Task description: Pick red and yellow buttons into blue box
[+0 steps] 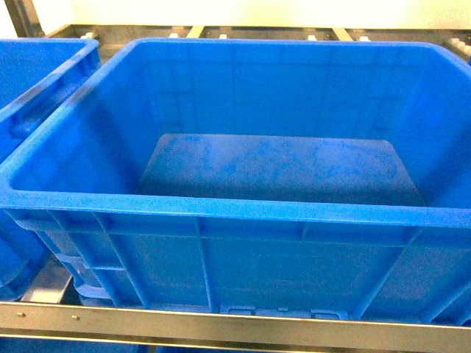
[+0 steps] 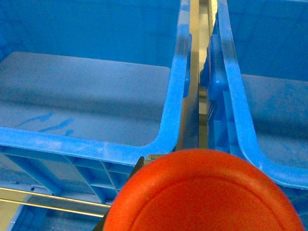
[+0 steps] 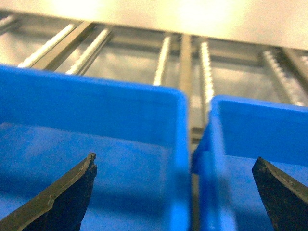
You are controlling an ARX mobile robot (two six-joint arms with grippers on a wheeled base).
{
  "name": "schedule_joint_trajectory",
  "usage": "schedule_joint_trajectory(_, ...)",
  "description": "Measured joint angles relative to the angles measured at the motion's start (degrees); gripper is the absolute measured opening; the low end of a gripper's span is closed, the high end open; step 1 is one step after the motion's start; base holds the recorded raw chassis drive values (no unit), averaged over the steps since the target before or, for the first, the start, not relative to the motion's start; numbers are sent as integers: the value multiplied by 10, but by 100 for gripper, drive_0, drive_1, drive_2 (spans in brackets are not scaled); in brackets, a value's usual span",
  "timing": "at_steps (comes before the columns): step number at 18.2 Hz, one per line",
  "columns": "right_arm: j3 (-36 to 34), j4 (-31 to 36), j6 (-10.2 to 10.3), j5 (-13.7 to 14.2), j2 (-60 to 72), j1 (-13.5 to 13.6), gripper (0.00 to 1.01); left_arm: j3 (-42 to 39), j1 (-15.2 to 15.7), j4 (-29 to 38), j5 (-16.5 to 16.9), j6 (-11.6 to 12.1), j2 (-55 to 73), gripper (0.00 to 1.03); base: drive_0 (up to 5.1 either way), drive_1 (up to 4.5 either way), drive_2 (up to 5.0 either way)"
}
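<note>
One round red plastic mushroom-cap button (image 2: 202, 192), which we judge light, rigid and smooth, best gripped by its body, fills the left-wrist foreground, grip unseen, above two blue crates' adjoining rims; right gripper (image 3: 175, 192) spread, empty.

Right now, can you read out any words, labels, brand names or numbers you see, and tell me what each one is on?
No readable text in any view.
Large deep bright-blue plastic crate: no label, only scuffs on its floor.
Round red button cap: plain, unmarked.
Metal roller rack: blurred, nothing legible.
</note>
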Motion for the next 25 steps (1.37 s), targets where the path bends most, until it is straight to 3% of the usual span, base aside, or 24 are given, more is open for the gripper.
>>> schedule_joint_trajectory(2, -54, 52, 20, -16, -65, -59, 98, 0, 0, 0, 0, 0, 0, 25, 0, 0, 0)
schedule_joint_trajectory(3, -87, 64, 33, -37, -111, -102, 98, 0, 0, 0, 0, 0, 0, 25, 0, 0, 0)
schedule_joint_trajectory(6, -125, 50, 62, -75, -172, -179, 98, 0, 0, 0, 0, 0, 0, 25, 0, 0, 0)
schedule_joint_trajectory(7, -148, 33, 80, -92, -216, -214, 98, 0, 0, 0, 0, 0, 0, 25, 0, 0, 0)
schedule_joint_trajectory(8, -167, 13, 92, -103, -260, -227, 98, 0, 0, 0, 0, 0, 0, 25, 0, 0, 0)
schedule_joint_trajectory(10, -207, -58, 107, -127, -357, -226, 98, 0, 0, 0, 0, 0, 0, 25, 0, 0, 0)
schedule_joint_trajectory(15, -233, -163, 111, -113, -483, -212, 98, 0, 0, 0, 0, 0, 0, 25, 0, 0, 0)
schedule_joint_trajectory(18, -246, -179, 108, -86, -503, -182, 98, 0, 0, 0, 0, 0, 0, 25, 0, 0, 0)
schedule_joint_trajectory(22, -246, -179, 106, -82, -503, -181, 98, 4, -6, -4, -1, 0, 0, 25, 0, 0, 0)
schedule_joint_trajectory(25, -246, -179, 106, -82, -503, -181, 98, 51, -9, -2, -2, 7, 12, 25, 0, 0, 0)
